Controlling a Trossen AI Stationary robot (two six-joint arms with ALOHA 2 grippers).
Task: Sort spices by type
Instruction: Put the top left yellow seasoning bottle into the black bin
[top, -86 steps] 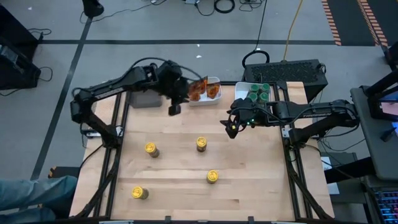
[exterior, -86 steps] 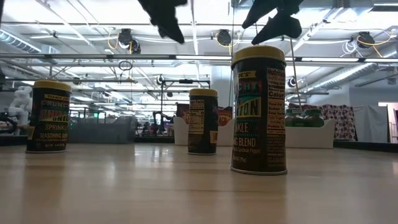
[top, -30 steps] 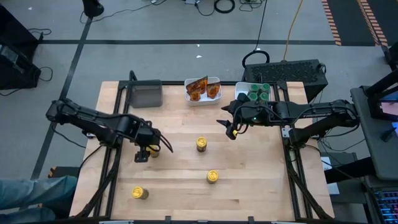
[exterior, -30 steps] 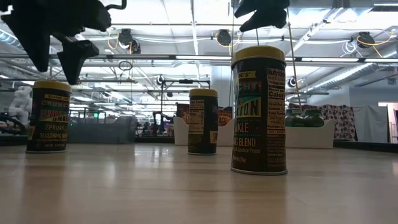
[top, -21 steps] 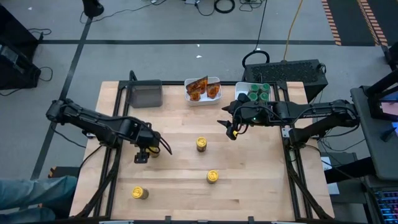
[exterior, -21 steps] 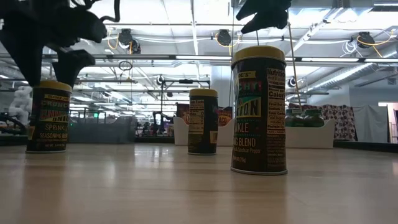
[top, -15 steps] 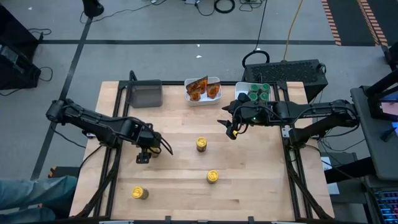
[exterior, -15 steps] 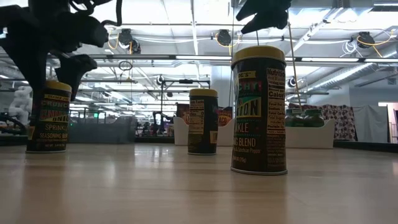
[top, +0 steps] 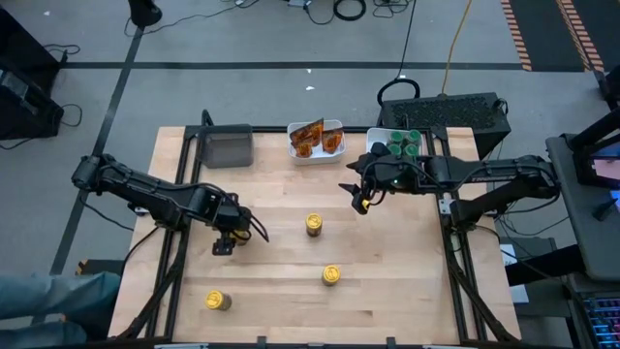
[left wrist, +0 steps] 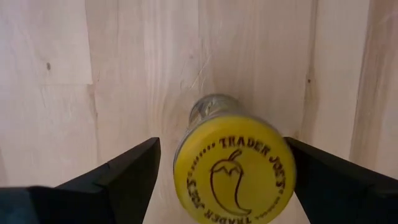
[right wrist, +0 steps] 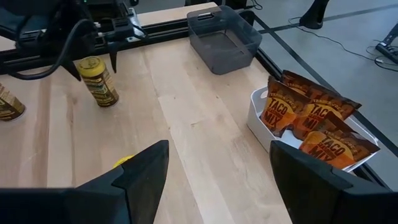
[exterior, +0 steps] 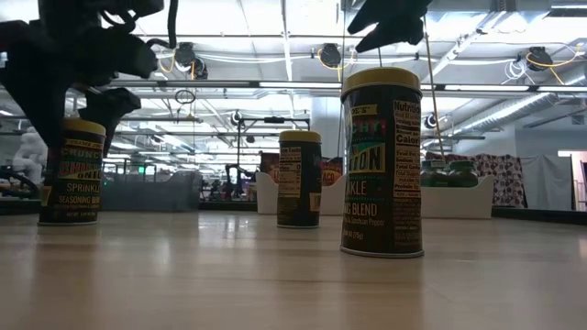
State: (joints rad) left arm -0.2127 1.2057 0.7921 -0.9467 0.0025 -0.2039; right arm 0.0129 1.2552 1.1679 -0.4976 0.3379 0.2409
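Jaws parted, our left gripper (left wrist: 217, 171) straddled a yellow-lidded Trader Joe's jar (left wrist: 233, 168); next we judged they must clench. Right gripper (top: 357, 197) hovered, jaws apart.

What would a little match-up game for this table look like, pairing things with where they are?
Things:
1. foil packets
2. green-lidded jars
3. grey tray
4. left gripper

Places or states:
A. holding nothing
B. in the white tray at the table's far right
C. open, a finger either side of a yellow-lidded jar
D. in the white tray at the middle of the far edge

Pairs: 1-D, 2-B, 3-A, 4-C
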